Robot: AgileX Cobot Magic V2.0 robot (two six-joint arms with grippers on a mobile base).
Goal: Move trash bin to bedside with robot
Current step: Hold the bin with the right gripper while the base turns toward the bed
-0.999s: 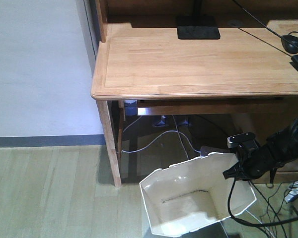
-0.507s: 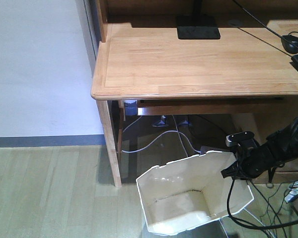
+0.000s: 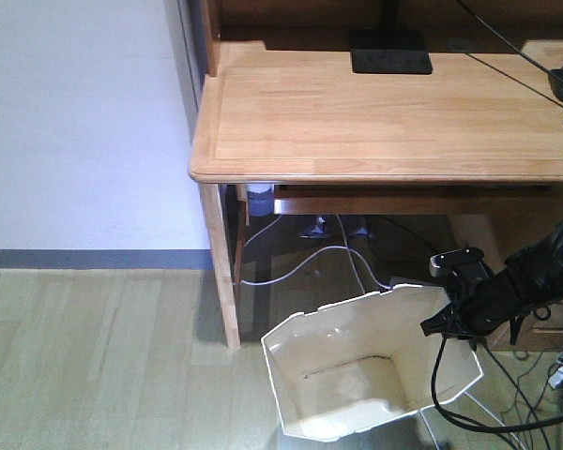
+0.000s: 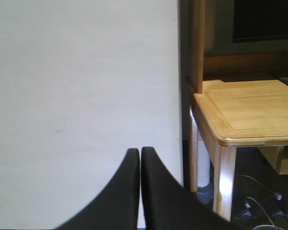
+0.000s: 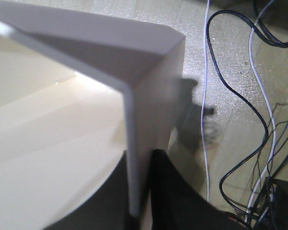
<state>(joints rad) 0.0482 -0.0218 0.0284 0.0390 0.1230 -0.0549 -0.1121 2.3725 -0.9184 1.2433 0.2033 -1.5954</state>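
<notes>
The white trash bin (image 3: 357,375) with an angular notched rim and cream inside hangs tilted off the floor by the desk's front left leg, empty. My right gripper (image 3: 443,323), on a black arm with a looping cable, is shut on the bin's right rim. In the right wrist view the bin's wall (image 5: 134,120) runs between the two black fingers (image 5: 170,191). My left gripper (image 4: 140,155) is shut and empty, facing a white wall; it does not show in the front view. The bed is out of view.
A light wooden desk (image 3: 385,122) stands above the bin, its leg (image 3: 220,272) just left of it. White and black cables (image 3: 310,262) lie under the desk and at the right (image 5: 259,115). A white wall (image 3: 75,122) and wood floor (image 3: 94,356) fill the left.
The view has shifted left, so the desk appears slightly further right. The bin stays in my right gripper's hold, still off the floor.
</notes>
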